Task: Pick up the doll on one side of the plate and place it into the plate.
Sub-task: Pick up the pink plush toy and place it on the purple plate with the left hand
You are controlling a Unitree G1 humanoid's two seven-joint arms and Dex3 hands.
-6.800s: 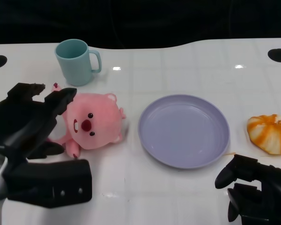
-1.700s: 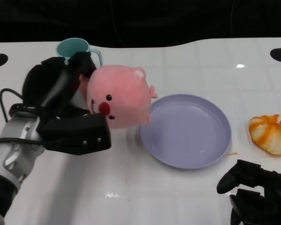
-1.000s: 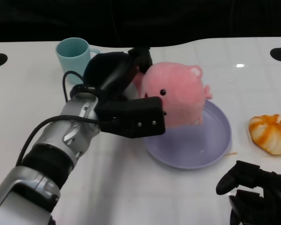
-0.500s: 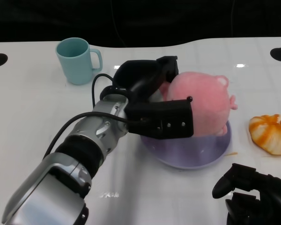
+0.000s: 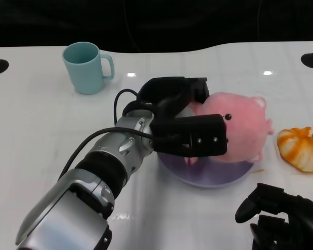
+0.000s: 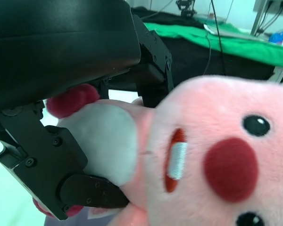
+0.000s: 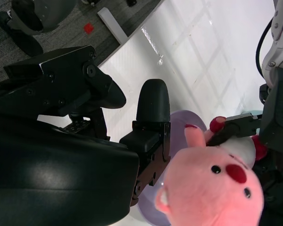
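Note:
A pink plush doll (image 5: 240, 133) with a red nose is over the lilac plate (image 5: 215, 178), low against its surface and leaning toward the plate's right rim. My left hand (image 5: 181, 124) grips the doll from its left side, fingers wrapped round its back and belly. The left wrist view is filled by the doll (image 6: 217, 165), with black fingers (image 6: 66, 155) pressed into its white belly. My right hand (image 5: 281, 221) holds nothing near the front right edge, fingers loosely apart. In the right wrist view the doll (image 7: 219, 190) sits over the plate (image 7: 150, 207).
A teal mug (image 5: 87, 67) stands at the back left. An orange-and-white striped item (image 5: 301, 149) lies just right of the plate. Black round marks (image 5: 311, 60) sit near the table's far corners.
My left hand has carried the doll from the plate's left side, up and rightward, then down onto the plate. In the last half second it dropped lower and tilted right. The right hand stayed still.

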